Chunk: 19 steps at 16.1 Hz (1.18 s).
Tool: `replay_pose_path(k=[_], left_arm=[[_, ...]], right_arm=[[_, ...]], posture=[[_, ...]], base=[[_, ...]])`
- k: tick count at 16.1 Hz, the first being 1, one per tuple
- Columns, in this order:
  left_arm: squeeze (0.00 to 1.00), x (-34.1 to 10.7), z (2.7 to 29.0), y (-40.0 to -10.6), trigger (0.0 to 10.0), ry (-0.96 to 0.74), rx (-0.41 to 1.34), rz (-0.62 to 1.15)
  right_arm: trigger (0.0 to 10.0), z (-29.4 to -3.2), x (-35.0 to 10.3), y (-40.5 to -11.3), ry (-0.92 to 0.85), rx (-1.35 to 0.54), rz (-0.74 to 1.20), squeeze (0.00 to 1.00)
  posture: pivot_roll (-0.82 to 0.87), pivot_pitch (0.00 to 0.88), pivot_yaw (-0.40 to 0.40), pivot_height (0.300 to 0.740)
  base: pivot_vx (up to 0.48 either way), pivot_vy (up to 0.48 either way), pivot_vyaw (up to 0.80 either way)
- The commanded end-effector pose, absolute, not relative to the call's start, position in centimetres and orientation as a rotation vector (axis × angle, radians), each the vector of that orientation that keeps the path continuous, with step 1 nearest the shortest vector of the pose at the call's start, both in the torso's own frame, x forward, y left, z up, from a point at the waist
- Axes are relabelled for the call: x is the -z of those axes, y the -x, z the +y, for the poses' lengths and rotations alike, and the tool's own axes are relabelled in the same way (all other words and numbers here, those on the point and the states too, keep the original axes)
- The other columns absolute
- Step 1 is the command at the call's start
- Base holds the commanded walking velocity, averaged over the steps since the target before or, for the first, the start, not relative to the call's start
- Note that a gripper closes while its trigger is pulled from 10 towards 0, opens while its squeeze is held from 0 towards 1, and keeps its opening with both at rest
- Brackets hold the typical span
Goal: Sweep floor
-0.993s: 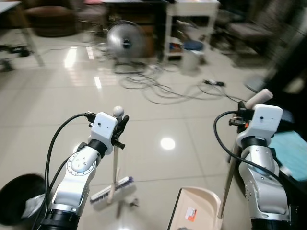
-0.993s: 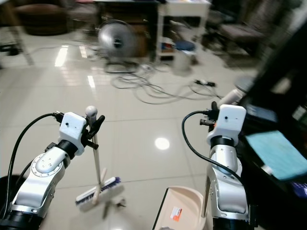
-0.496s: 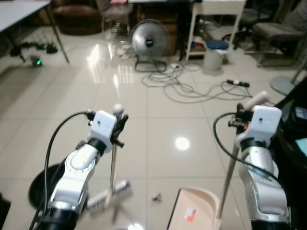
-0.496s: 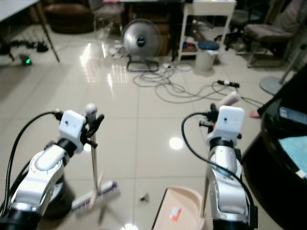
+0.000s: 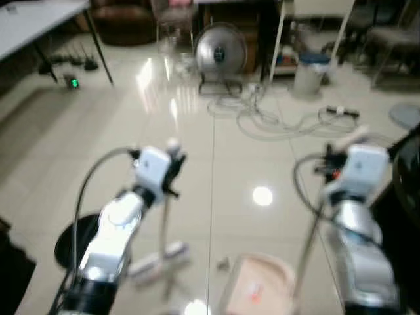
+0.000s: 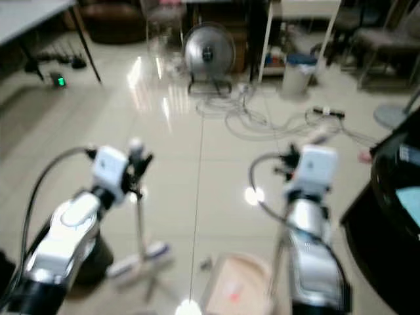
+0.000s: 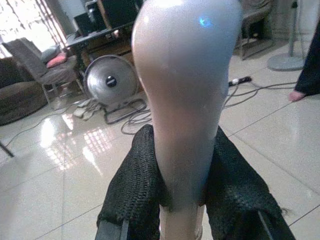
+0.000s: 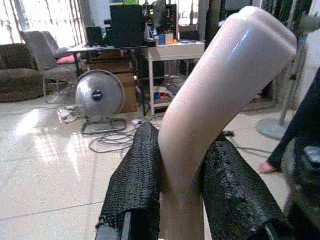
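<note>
1. Left gripper (image 7: 182, 200) is clamped on the broom handle (image 7: 185, 100) near its rounded top; the brush head (image 5: 157, 259) rests on the floor at 7 o'clock in the head views.
2. Right gripper (image 8: 182, 200) is clamped on the dustpan handle (image 8: 220, 95); the dustpan (image 5: 256, 289) sits on the tiles at 6 o'clock, just right of the brush.
3. A small bit of debris (image 5: 223, 264) lies between brush and pan mouth; blurred, so its kind is unclear.
4. A black bin (image 5: 75, 236) is at 8 o'clock; fan (image 5: 221, 47) and cables (image 5: 262, 118) are at 12, well apart.
5. Step, as judged: tools in hand, lining up a sweep stroke.
6. Next move likely needs the brush drawn rightward across the debris toward the pan, with the pan lip kept flat on the floor.
</note>
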State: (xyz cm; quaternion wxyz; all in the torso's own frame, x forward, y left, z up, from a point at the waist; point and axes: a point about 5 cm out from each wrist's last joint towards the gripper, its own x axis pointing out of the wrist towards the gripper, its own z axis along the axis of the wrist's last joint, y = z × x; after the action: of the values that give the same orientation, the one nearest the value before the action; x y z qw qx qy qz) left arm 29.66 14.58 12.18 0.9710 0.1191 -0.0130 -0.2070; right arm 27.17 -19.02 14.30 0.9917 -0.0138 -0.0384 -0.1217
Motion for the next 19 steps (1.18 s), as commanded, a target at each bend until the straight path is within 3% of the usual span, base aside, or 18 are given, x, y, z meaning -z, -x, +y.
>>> replay_pose_path(k=[1,3,8,14,19], left_arm=[[0.00,-13.29,15.31,-30.26,10.0,-0.276,0.371,-0.083],[0.00,-13.52,15.19,-30.46,10.0,-0.269,0.364,-0.099],[0.00,-14.11,14.73,-30.63,10.0,-0.231,0.375,-0.143],[0.00,-13.94,14.73,-30.57,10.0,-0.225,0.385,-0.140],[0.00,-13.82,14.54,-30.53,10.0,-0.224,0.401,-0.147]], right_arm=[[10.0,-18.16,-15.56,-27.35,0.026,0.215,-0.141,0.00],[10.0,-18.14,-15.52,-27.46,0.013,0.218,-0.134,0.00],[10.0,-18.05,-15.47,-27.53,0.000,0.220,-0.132,0.00],[10.0,-18.03,-15.30,-27.38,0.009,0.218,-0.126,0.00],[10.0,-18.02,-15.23,-27.36,0.014,0.223,-0.121,0.00]], posture=[[-0.01,0.000,0.042,0.740],[-0.01,0.000,0.041,0.740],[0.00,0.000,0.040,0.740],[0.00,0.000,0.039,0.740],[0.00,0.000,0.039,0.740]], base=[[0.000,0.000,0.00],[0.000,0.000,0.00],[0.170,0.000,-0.75],[0.314,0.000,0.00],[0.000,0.000,0.00]])
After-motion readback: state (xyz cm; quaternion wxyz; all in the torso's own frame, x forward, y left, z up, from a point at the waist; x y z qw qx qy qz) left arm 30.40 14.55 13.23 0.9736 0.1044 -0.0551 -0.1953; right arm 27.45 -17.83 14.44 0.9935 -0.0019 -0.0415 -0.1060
